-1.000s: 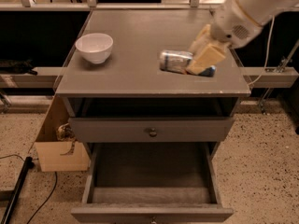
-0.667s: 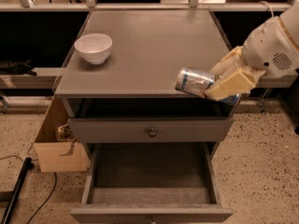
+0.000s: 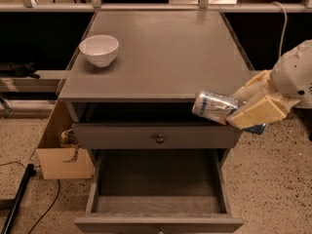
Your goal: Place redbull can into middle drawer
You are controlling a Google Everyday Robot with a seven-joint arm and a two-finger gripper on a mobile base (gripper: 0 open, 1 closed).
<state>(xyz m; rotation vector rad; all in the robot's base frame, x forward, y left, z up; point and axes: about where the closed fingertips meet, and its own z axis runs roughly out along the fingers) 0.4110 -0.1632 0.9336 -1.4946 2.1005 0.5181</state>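
Jaws grip redbull can (image 3: 215, 106) above middle drawer (image 3: 158, 180).

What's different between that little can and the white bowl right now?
The redbull can is slim, silver and blue; the white bowl is wide, open and plain. The can lies tilted on its side in mid-air, clamped in the tool just off the front right corner of the cabinet top, while the bowl sits upright on that top near its left edge, untouched. Both are small next to the cabinet.
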